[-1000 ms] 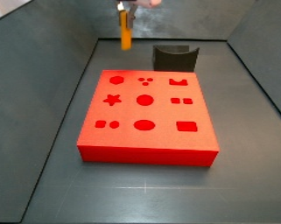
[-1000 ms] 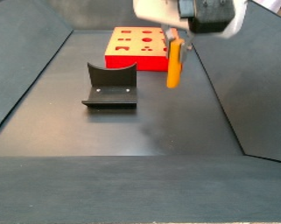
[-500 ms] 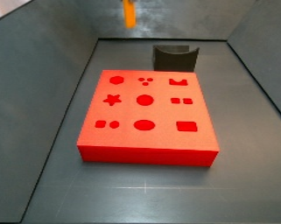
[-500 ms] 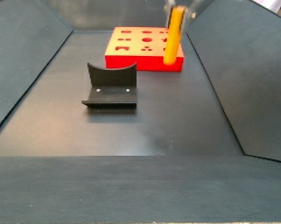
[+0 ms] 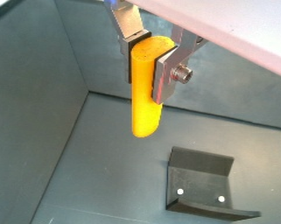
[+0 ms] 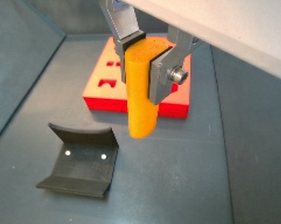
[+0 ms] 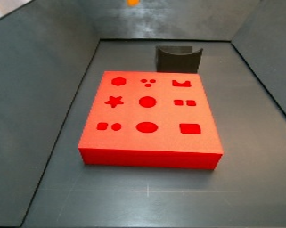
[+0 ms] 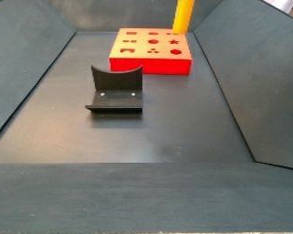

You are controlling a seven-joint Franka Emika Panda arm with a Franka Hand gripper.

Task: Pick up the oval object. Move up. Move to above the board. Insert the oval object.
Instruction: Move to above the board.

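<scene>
The oval object, a smooth orange-yellow peg (image 5: 146,101), hangs upright in my gripper (image 5: 151,66), which is shut on its upper part; both wrist views show this (image 6: 140,101). In the side views only the peg's lower end shows at the top edge (image 7: 133,3) (image 8: 183,14), and the gripper itself is out of frame above. The red board (image 7: 151,111) with its grid of shaped holes lies on the floor, also seen in a side view (image 8: 151,50) and a wrist view (image 6: 108,83). The peg is high above the floor, beside the board's far end, near the fixture.
The dark L-shaped fixture (image 7: 178,59) stands just beyond the board's far edge; it also shows in a side view (image 8: 114,90) and in both wrist views (image 5: 207,179) (image 6: 78,162). Sloped grey walls (image 7: 50,53) enclose the floor.
The gripper has risen with the peg, from beside the fixture up out of the top of both side views. The board and the fixture have not moved.
</scene>
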